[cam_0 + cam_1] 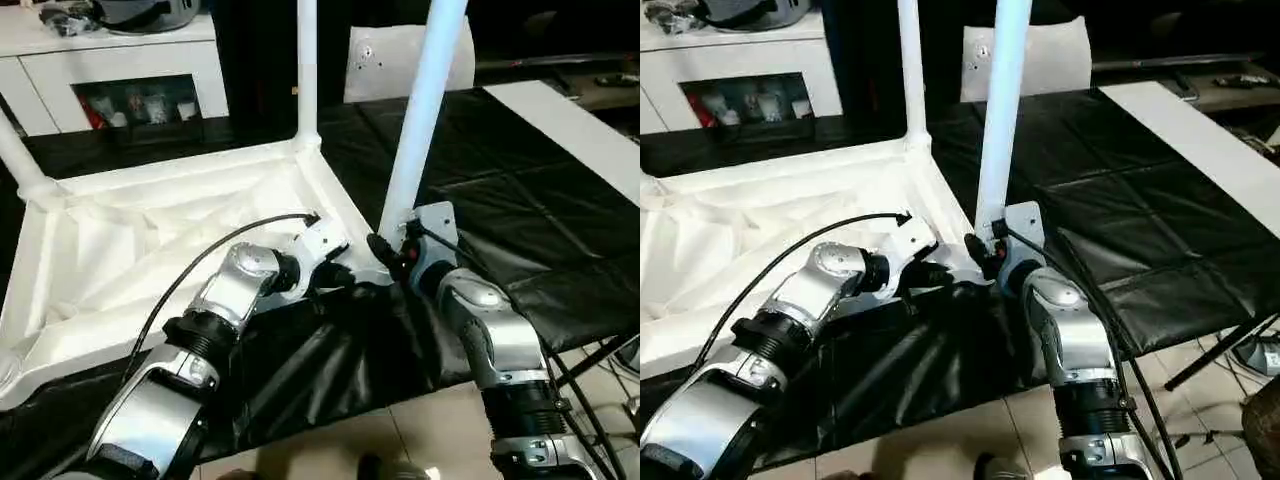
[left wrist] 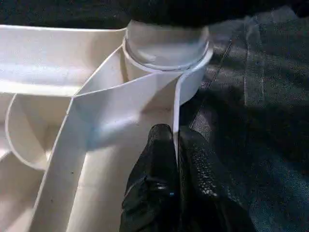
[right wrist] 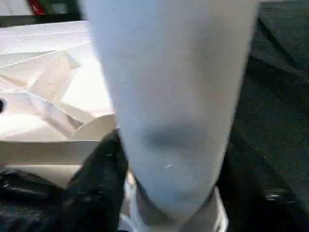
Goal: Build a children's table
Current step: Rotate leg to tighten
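Note:
The white tabletop lies upside down on the black-covered table, its ribbed underside facing up. Three white legs stand in its corner sockets: one at the far corner, one at the left and one at the near right corner. My left gripper is shut on the thin rim wall just beside the near right socket. My right gripper sits at the base of the near right leg, which stands between its fingers; one black finger lies against the leg.
A white glass-door cabinet stands at the back left. A flat white sheet leans behind the legs. A long white board lies at the right on the black cover, whose front edge drops to tiled floor.

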{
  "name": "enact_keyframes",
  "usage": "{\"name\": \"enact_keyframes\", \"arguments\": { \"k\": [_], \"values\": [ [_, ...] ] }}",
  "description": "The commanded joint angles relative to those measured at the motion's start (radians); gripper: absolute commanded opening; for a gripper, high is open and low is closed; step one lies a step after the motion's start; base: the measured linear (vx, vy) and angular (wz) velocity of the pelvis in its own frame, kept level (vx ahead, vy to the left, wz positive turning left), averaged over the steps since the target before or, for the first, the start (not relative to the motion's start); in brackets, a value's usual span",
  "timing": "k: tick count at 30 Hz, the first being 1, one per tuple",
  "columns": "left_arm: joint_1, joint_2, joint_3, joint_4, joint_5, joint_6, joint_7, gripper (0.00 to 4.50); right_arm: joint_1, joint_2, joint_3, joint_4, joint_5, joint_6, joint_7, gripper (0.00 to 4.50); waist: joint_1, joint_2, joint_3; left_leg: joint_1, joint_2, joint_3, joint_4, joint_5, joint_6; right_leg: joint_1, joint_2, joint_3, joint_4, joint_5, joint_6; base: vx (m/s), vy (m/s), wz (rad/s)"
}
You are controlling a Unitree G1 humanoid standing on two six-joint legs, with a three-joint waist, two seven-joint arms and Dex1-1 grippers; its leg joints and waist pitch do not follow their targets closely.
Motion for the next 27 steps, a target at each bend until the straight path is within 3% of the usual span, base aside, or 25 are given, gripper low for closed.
{"name": "enact_keyframes", "arguments": {
  "k": [1,4,5,6,7,8,9,10,11,12,14,16,19,23,24,27],
  "values": [
    [-0.015,-0.036,-0.007,-0.054,-0.039,-0.044,-0.009,0.00,0.021,0.027,0.130,-0.026,0.066,0.001,0.138,2.97,-0.008,-0.005,-0.045,0.020,0.048,-0.047,-0.080,-0.575,-0.018,0.018,-0.064,0.025,-0.097,-0.714,0.005,0.000,0.000,0.00],
    [-0.003,0.007,-0.012,-0.058,-0.043,-0.069,-0.060,0.00,0.039,-0.020,0.119,-0.047,0.088,-0.031,0.220,3.24,-0.002,-0.012,-0.053,0.006,0.055,-0.044,-0.090,-0.530,-0.005,0.016,-0.071,0.058,-0.068,-0.577,-0.072,0.000,0.000,0.00],
    [0.005,0.042,-0.013,-0.062,-0.051,-0.096,-0.115,0.00,0.054,-0.071,0.113,-0.071,0.107,-0.047,0.290,3.24,0.000,-0.013,-0.055,0.003,0.054,-0.044,-0.090,-0.509,0.001,0.017,-0.071,0.062,-0.064,-0.562,-0.084,0.000,0.000,0.00],
    [0.009,0.057,-0.012,-0.068,-0.057,-0.101,-0.143,0.00,0.061,-0.097,0.111,-0.082,0.115,-0.058,0.325,3.38,0.007,-0.016,-0.063,-0.009,0.055,-0.038,-0.088,-0.439,0.022,0.024,-0.071,0.075,-0.050,-0.494,-0.109,0.000,0.000,0.00],
    [0.015,0.075,-0.014,-0.075,-0.065,-0.122,-0.180,0.00,0.069,-0.127,0.110,-0.095,0.127,-0.067,0.371,3.51,0.017,-0.022,-0.073,-0.024,0.056,-0.031,-0.083,-0.337,0.053,0.028,-0.069,0.088,-0.029,-0.371,-0.150,0.000,0.000,0.00],
    [0.020,0.085,-0.014,-0.082,-0.069,-0.133,-0.203,0.00,0.075,-0.145,0.109,-0.102,0.134,-0.073,0.400,3.62,0.023,-0.021,-0.076,-0.020,0.058,-0.025,-0.080,-0.296,0.069,0.024,-0.066,0.092,-0.021,-0.313,-0.176,0.000,0.000,0.00],
    [0.028,0.103,-0.018,-0.094,-0.078,-0.145,-0.249,0.00,0.083,-0.177,0.107,-0.113,0.147,-0.073,0.448,3.73,0.029,-0.027,-0.079,-0.027,0.050,-0.016,-0.070,-0.226,0.109,0.024,-0.062,0.098,-0.007,-0.225,-0.208,0.000,0.000,0.00],
    [0.035,0.118,-0.021,-0.103,-0.084,-0.154,-0.286,0.00,0.089,-0.202,0.104,-0.121,0.156,-0.075,0.487,3.73,0.038,-0.028,-0.075,-0.022,0.048,-0.008,-0.066,-0.219,0.136,0.011,-0.058,0.103,-0.008,-0.244,-0.228,0.038,-0.065,0.05],
    [0.042,0.144,-0.034,-0.110,-0.086,-0.181,-0.343,0.00,0.092,-0.240,0.104,-0.126,0.165,-0.080,0.544,3.83,0.042,-0.035,-0.075,-0.025,0.046,-0.006,-0.063,-0.214,0.140,0.015,-0.057,0.107,-0.007,-0.266,-0.225,0.000,0.000,0.00],
    [0.048,0.175,-0.052,-0.108,-0.087,-0.222,-0.411,0.00,0.092,-0.284,0.108,-0.127,0.172,-0.089,0.605,4.07,0.054,-0.029,-0.082,-0.031,0.047,-0.007,-0.060,-0.170,0.150,0.022,-0.060,0.109,0.005,-0.255,-0.234,0.040,-0.079,0.00],
    [0.048,0.198,-0.063,-0.100,-0.090,-0.249,-0.465,0.00,0.087,-0.320,0.114,-0.122,0.171,-0.100,0.653,4.13,0.070,-0.027,-0.088,-0.029,0.050,-0.001,-0.050,-0.078,0.175,0.016,-0.051,0.113,0.026,-0.119,-0.258,0.048,-0.087,-0.04],
    [0.043,0.208,-0.066,-0.088,-0.095,-0.264,-0.498,0.00,0.079,-0.343,0.121,-0.115,0.171,-0.110,0.690,4.19,0.084,-0.026,-0.091,-0.026,0.052,0.003,-0.044,-0.025,0.190,0.015,-0.047,0.113,0.038,-0.049,-0.280,0.016,-0.031,-0.01],
    [0.026,0.242,-0.091,-0.054,-0.082,-0.324,-0.573,0.00,0.063,-0.405,0.151,-0.103,0.187,-0.129,0.804,4.19,0.108,-0.031,-0.091,-0.025,0.053,0.006,-0.040,-0.023,0.191,0.011,-0.040,0.111,0.044,-0.050,-0.286,0.000,0.000,0.00],
    [0.019,0.260,-0.108,-0.046,-0.086,-0.340,-0.648,0.00,0.048,-0.425,0.167,-0.091,0.205,-0.135,0.871,4.02,0.120,-0.030,-0.083,-0.019,0.059,0.006,-0.049,-0.150,0.120,0.006,-0.042,0.110,0.022,-0.261,-0.235,0.000,0.000,0.00],
    [0.017,0.262,-0.114,-0.052,-0.098,-0.340,-0.683,0.00,0.039,-0.432,0.180,-0.084,0.209,-0.137,0.900,3.92,0.122,-0.028,-0.080,-0.012,0.061,0.005,-0.052,-0.191,0.091,0.001,-0.043,0.112,0.013,-0.320,-0.218,0.000,0.000,0.00],
    [0.013,0.267,-0.139,-0.064,-0.116,-0.340,-0.714,0.00,0.027,-0.438,0.197,-0.069,0.209,-0.139,0.934,3.75,0.125,-0.030,-0.084,-0.008,0.062,0.005,-0.055,-0.207,0.062,-0.001,-0.042,0.115,0.013,-0.345,-0.208,0.000,0.000,0.00]
  ]
}}
